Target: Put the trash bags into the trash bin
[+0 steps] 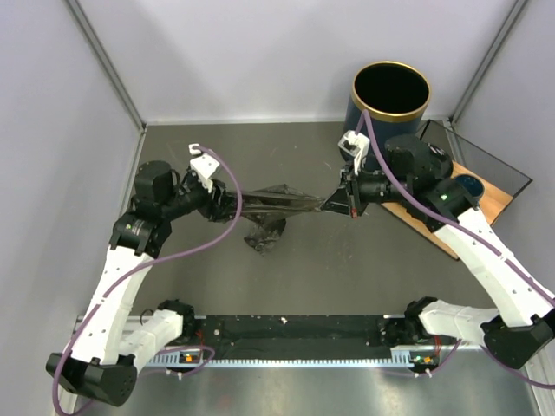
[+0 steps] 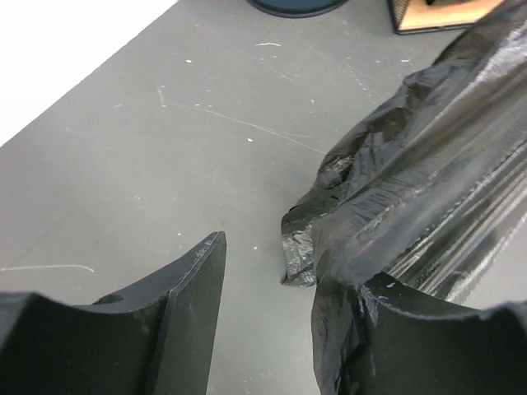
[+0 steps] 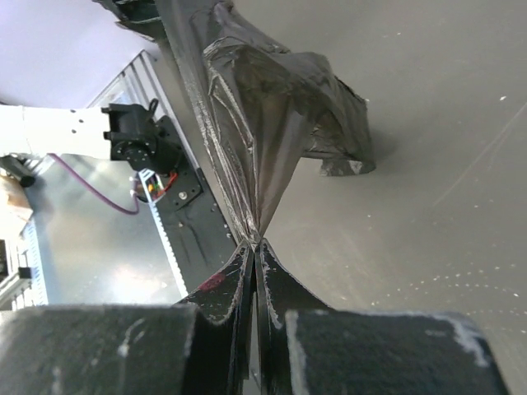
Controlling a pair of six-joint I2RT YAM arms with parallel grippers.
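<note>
The black trash bag (image 1: 277, 201) hangs stretched between my two grippers above the table, with a crumpled part (image 1: 264, 236) sagging to the surface. My right gripper (image 1: 349, 198) is shut on one end; in the right wrist view the jaws (image 3: 255, 244) pinch the gathered film (image 3: 263, 107). My left gripper (image 1: 231, 204) is open; in the left wrist view (image 2: 280, 280) the jaws stand apart with bare table between them, and the bag (image 2: 412, 181) drapes over the right finger (image 2: 412, 337). The navy trash bin (image 1: 354, 111) with a gold rim stands upright at the back right, behind the right gripper.
A wooden board (image 1: 490, 204) lies at the right with a small blue bowl (image 1: 469, 184) on it, and a dark flat frame (image 1: 490, 160) behind. Grey walls enclose the table on the left, back and right. The black rail (image 1: 286, 334) runs along the near edge.
</note>
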